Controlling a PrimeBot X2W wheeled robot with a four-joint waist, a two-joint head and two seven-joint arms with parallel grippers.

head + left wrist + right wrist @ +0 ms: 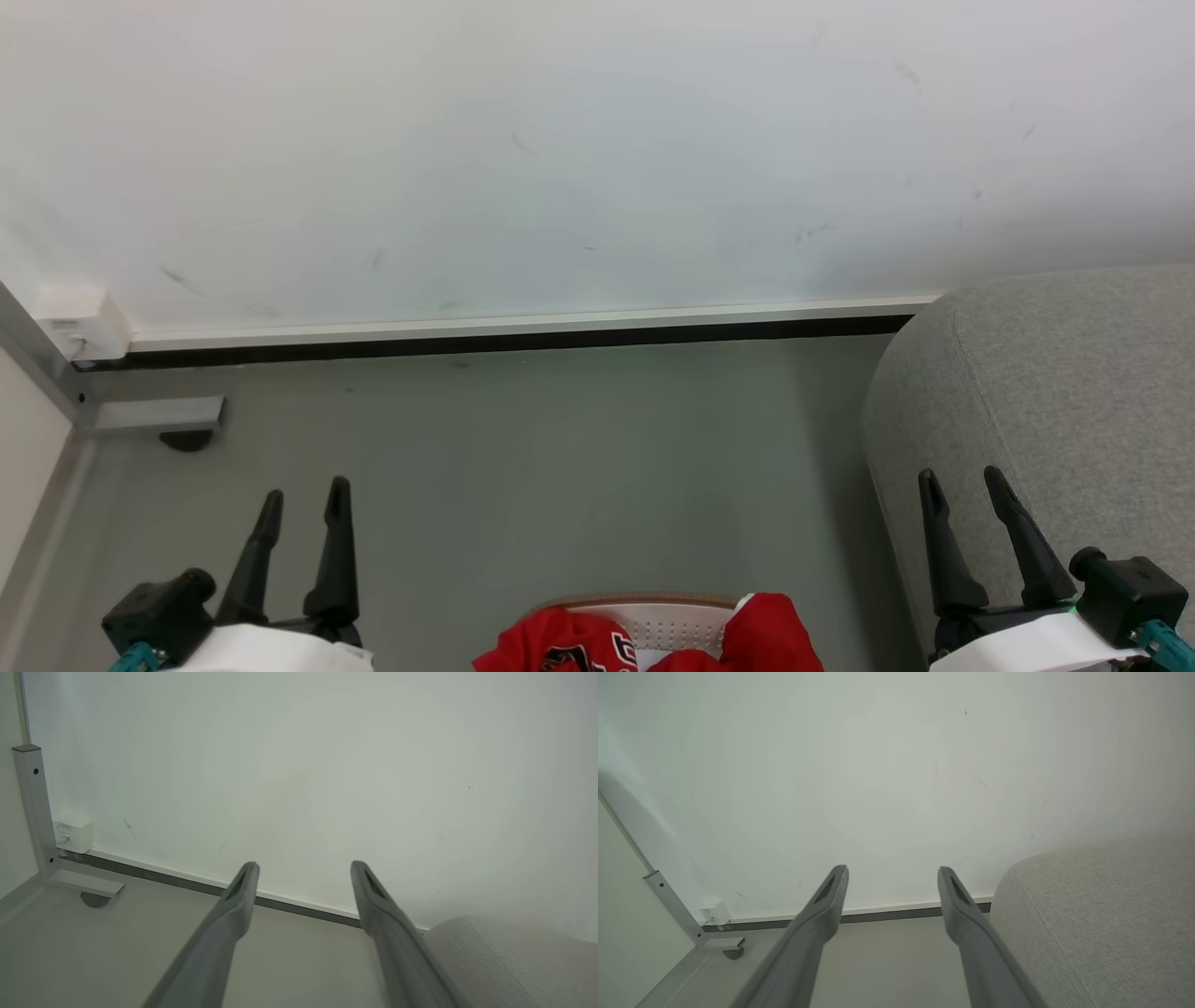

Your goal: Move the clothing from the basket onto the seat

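Observation:
Red clothing (766, 635) with white trim and black-and-white lettering fills the white perforated basket (667, 621), whose tan rim peeks in at the bottom centre of the head view. The light-grey seat (1055, 401) rises at the right; it also appears as a seat (504, 961) corner and as the seat (1101, 924) in the wrist views. My left gripper (306, 492) hangs open over the floor, left of the basket. My right gripper (962, 478) stands open in front of the seat's edge. Both gripper views, left (303, 868) and right (892, 872), show nothing between the fingers.
A white wall with a dark baseboard (504, 341) runs across ahead. A metal frame leg (154, 413) with a foot and a small white box (82, 322) stand at the left corner. Grey floor (560, 467) lies between basket and wall.

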